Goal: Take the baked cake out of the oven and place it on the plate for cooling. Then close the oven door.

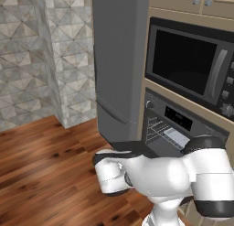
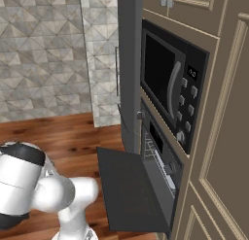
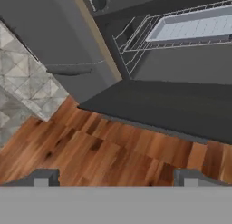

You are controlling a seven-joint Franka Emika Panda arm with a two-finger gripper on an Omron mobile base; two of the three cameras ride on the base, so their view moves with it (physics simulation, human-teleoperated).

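Observation:
The oven (image 1: 183, 122) stands open below the microwave. Its oven door (image 3: 176, 110) hangs down flat as a dark slab, also seen from the side as the oven door (image 2: 130, 190). Inside, a wire rack (image 3: 136, 39) carries a pale grey tray (image 3: 195, 26). The baked cake is hidden and the plate is out of view. My gripper (image 3: 115, 180) is open with nothing between its fingertips (image 3: 45, 177). It hovers over the wooden floor, in front of the door's outer edge and looking toward the cavity.
A tall grey fridge (image 1: 119, 60) with a bar handle (image 3: 72, 70) stands left of the oven. The microwave (image 2: 168, 83) sits above it in beige cabinets. Tiled wall (image 1: 32, 56) lies farther left. Wooden floor (image 3: 104, 150) spreads below the door.

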